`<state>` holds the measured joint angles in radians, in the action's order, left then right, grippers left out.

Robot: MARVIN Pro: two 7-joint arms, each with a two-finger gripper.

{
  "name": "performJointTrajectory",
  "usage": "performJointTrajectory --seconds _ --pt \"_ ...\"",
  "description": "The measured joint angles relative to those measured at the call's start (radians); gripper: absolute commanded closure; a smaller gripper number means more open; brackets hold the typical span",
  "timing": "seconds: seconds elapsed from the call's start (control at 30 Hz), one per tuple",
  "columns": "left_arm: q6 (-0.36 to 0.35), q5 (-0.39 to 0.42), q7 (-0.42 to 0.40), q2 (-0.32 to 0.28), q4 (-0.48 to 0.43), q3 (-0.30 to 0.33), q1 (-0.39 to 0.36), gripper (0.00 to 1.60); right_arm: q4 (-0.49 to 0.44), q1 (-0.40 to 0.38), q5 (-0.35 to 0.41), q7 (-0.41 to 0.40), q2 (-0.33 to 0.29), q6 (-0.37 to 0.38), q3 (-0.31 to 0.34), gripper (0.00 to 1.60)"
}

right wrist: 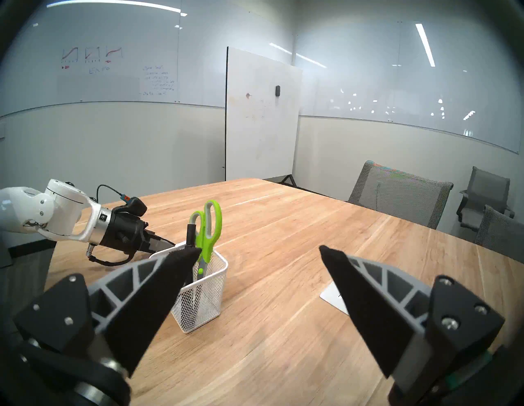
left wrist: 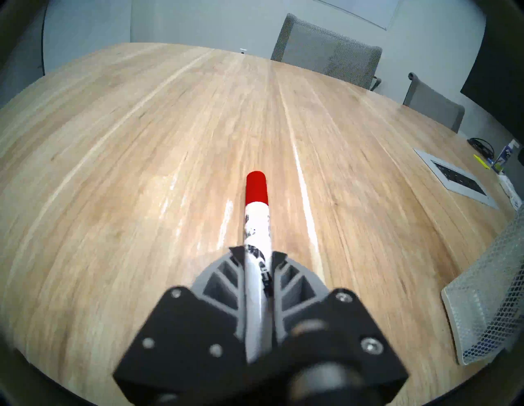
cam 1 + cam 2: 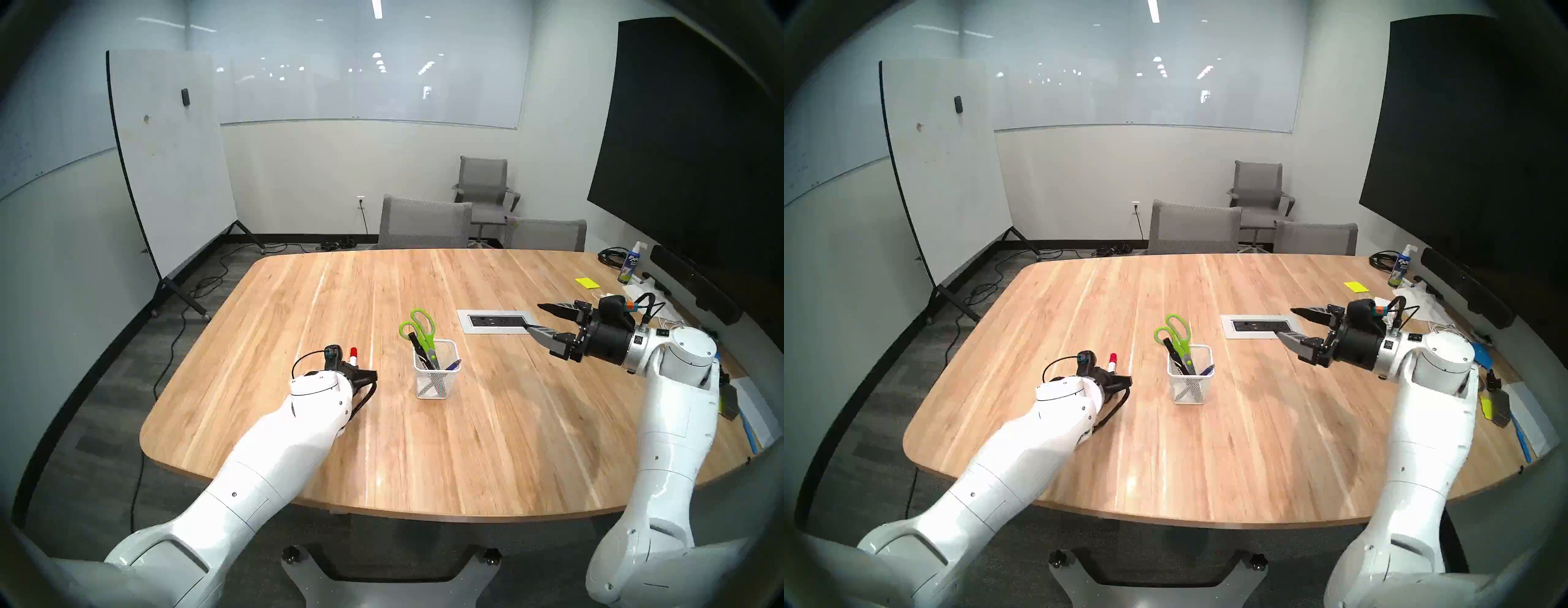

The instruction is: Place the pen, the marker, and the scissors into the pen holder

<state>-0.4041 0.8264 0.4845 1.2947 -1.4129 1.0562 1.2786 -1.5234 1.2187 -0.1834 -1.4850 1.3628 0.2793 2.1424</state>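
— What's the left arm got hold of?

— The left gripper point(image 2: 256, 255) has its two fingers pressed in on the white marker point(image 2: 256, 226), the one with the red cap. The marker runs straight out between the fingers, red end pointing away across the wooden table point(image 3: 466, 446). From here I can't quite tell whether the far end is touching the wood or just above it.

— And the cup?

— The pen holder point(image 3: 437, 369), the white mesh one, stands upright near the middle of the table, just to the right of that arm. The scissors point(image 3: 420, 329) are already in it, blades down, green loops sticking up over the rim. A black marker point(image 3: 418, 346) leans in beside them, and the pen point(image 3: 453, 364), the blue one, is in there too, its end poking over the right-hand rim.

— The other arm?

— The right gripper point(image 3: 535, 316) hangs above the table over by the power outlet panel point(image 3: 496, 320), well apart from the cup. Its fingers are spread wide with nothing between them, pointing roughly level towards the holder.
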Motion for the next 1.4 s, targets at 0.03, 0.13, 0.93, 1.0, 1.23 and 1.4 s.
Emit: performJointTrajectory --seconds 0.03,0.13,0.93,1.0,1.23,1.4 --pt "0.0 -0.004 -0.003 -0.005 -0.005 -0.003 0.002 1.6 0.0 0.0 0.0 0.0 0.0 0.0 0.0 0.0" --pt "0.001 -0.02 -0.013 -0.024 -0.032 -0.018 0.008 1.6 0.0 0.0 0.0 0.0 0.0 0.0 0.0 0.0" --pt "0.118 -0.111 -0.137 -0.218 -0.333 0.011 0.072 1.6 0.0 0.0 0.0 0.0 0.0 0.0 0.0 0.0" --pt "0.151 -0.111 -0.171 -0.242 -0.362 0.026 0.095 1.6 0.0 0.0 0.0 0.0 0.0 0.0 0.0 0.0" --pt "0.25 -0.106 -0.268 -0.308 -0.422 0.062 0.17 1.6 0.0 0.0 0.0 0.0 0.0 0.0 0.0 0.0" --pt "0.329 -0.101 -0.349 -0.342 -0.43 0.095 0.238 1.6 0.0 0.0 0.0 0.0 0.0 0.0 0.0 0.0"
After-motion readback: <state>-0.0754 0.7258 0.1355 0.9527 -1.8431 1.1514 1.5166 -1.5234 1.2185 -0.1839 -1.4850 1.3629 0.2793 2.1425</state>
